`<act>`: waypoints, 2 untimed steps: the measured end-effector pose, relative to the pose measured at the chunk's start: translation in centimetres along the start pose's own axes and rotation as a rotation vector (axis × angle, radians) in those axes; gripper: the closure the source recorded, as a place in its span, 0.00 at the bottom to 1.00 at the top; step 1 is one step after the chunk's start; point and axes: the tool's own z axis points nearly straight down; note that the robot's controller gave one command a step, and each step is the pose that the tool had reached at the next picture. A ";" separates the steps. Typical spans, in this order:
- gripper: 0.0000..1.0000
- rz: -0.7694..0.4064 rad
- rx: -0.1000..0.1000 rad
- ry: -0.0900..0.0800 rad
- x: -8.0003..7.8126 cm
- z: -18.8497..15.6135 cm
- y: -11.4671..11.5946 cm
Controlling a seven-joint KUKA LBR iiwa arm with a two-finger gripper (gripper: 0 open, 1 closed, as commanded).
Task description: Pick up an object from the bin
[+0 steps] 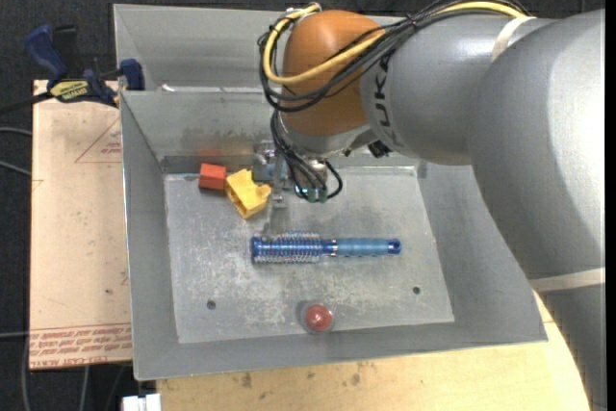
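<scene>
Jaws of a large grey robot arm [500,111] hang low in the rear left part of a grey metal bin [144,207], seen from above and slightly to one side. The arm enters from the right. Its wrist wears a rounded orange cover [322,72] with yellow and black cables [279,43] looped around it. The jaws point straight down under that cover, close to the bin floor. The wrist hardware hides much of them, so it cannot be told whether they are open or closed, or whether they have hold of anything.

The nearest thing is a small yellow toy block [247,194], an angular chunk lying tilted on the floor just to the left of the jaws. It looks to be touching them or nearly so; which one cannot be told. Just beyond it to the left, touching or almost touching it, is a small orange block [212,176] at the foot of the rear wall.

In front of the jaws, near the middle of the floor, a blue hairbrush [322,248] lies flat, crosswise. Its bristled head is to the left, below the jaws, and its translucent blue handle points right. A small red ball [317,317] rests by the front edge of the floor, well apart from the jaws and from both blocks
</scene>
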 end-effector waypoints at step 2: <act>0.00 -0.074 0.002 -0.005 8.9 5.8 -6.0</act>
